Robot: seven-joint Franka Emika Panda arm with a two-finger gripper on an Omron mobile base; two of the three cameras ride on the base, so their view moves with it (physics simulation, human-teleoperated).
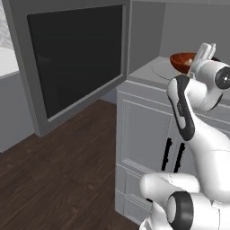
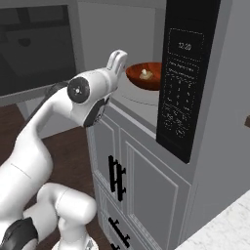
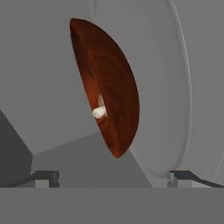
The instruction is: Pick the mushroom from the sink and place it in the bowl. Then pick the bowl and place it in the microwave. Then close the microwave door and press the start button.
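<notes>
The bowl (image 2: 145, 75) is sitting inside the microwave (image 2: 205, 97) on the pale round turntable (image 2: 139, 95), near the front of the cavity, and the mushroom (image 2: 144, 74) is lying in the bowl as a small pale lump. In the hand view the camera is rolled on its side, so the bowl (image 3: 109, 87) is appearing as a tall reddish-brown crescent with the mushroom (image 3: 99, 111) showing whitish at its inner wall, and the turntable (image 3: 175, 87) is curving behind it. The gripper (image 3: 113, 177) is standing open, its two dark finger tips spread wide apart at the bottom of that view with nothing between them, and it is hanging just outside the front lip of the cavity, apart from the bowl. From the right base view the gripper (image 2: 117, 61) is sitting level with the bowl's rim, just left of it. The microwave door (image 1: 74, 58) is standing swung wide open to the left, its black glass facing the room and its lower edge hanging over the dark wood floor (image 1: 58, 179). The control panel (image 2: 183, 78) is standing at the right edge of the opening. Open room is lying between the door and the white cabinet (image 1: 143, 148) under the microwave, where the arm is rising.
</notes>
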